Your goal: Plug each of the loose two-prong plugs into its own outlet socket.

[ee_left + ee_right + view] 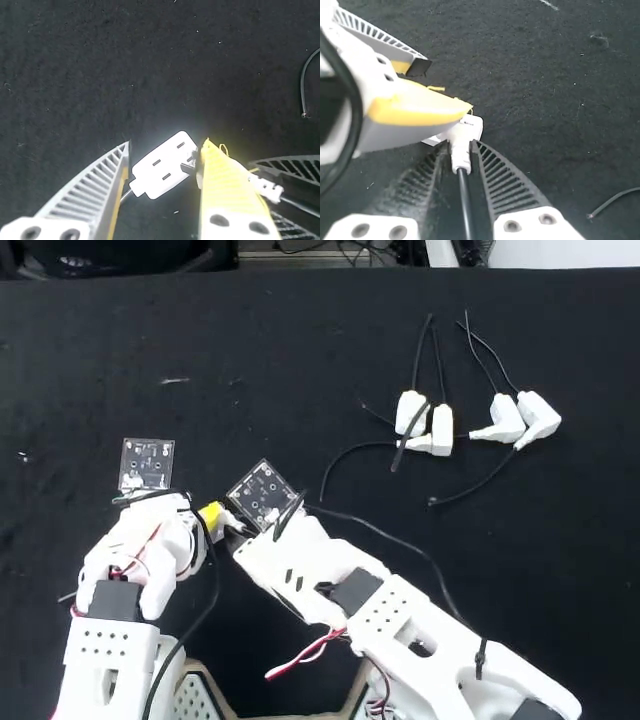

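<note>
Found the left gripper (166, 150) closed narrowly on a white outlet block (160, 167), with the grey ribbed finger (100, 192) by the cord end of the block and the yellow finger (225, 190) by its far end. Saw two pairs of open slots on the block's upward face. Found the right gripper (460, 146) pinched shut on a white two-prong plug (461, 159), with the dark ribbed fingers (505, 180) tight on both sides of it and a black cord (465, 205) trailing back between them. Saw the held plug end-on at the outlet block, at the end beside the yellow finger, touching or nearly touching it. Could not tell how far the prongs sat in, the joint being hidden by the yellow fingertip. In the high view, noted the left arm (140, 560) just left of the outlet block and the right arm (380, 610) slanting in from below and right of it. Counted four loose white plugs (441, 430) on the black table cover (300, 340), well apart from the outlet block, above and to the right of it. Saw them lying as a left pair (411, 412) and a right pair (540, 418), the plugs within each pair touching or just beside one another, each with a thin black lead (345, 455) curling away.
</note>
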Controlling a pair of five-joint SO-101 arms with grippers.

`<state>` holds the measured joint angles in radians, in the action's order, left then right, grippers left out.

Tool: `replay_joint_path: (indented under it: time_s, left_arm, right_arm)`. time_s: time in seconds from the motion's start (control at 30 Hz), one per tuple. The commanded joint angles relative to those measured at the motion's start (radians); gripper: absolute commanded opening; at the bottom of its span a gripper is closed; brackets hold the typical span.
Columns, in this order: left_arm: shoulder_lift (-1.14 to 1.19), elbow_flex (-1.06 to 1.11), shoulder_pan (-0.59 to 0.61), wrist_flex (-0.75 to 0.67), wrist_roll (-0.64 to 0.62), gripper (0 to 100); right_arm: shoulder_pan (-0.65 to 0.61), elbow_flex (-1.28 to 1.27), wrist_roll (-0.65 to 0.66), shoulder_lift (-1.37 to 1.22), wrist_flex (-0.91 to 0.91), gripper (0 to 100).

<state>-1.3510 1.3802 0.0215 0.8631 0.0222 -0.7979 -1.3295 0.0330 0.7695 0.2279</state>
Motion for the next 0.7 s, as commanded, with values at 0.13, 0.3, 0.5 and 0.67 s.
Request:
replay_joint_path:
  time_s: [0.13,0.3,0.5,0.67]
  left_arm:
    - [0.002,0.002,0.001,-0.008,0.0,23]
    - [0.002,0.004,-0.001,-0.008,0.0,23]
    - [0.002,0.005,-0.001,-0.008,0.0,23]
    - [0.002,0.005,-0.002,-0.008,0.0,23]
  right_arm:
    - [0.026,0.019,-0.08,0.047,-0.04,1.1]
    - [0.026,0.019,-0.083,0.047,-0.04,1.1]
    - [0.026,0.019,-0.084,0.047,-0.04,1.1]
    - [0.026,0.018,-0.086,0.047,-0.04,1.1]
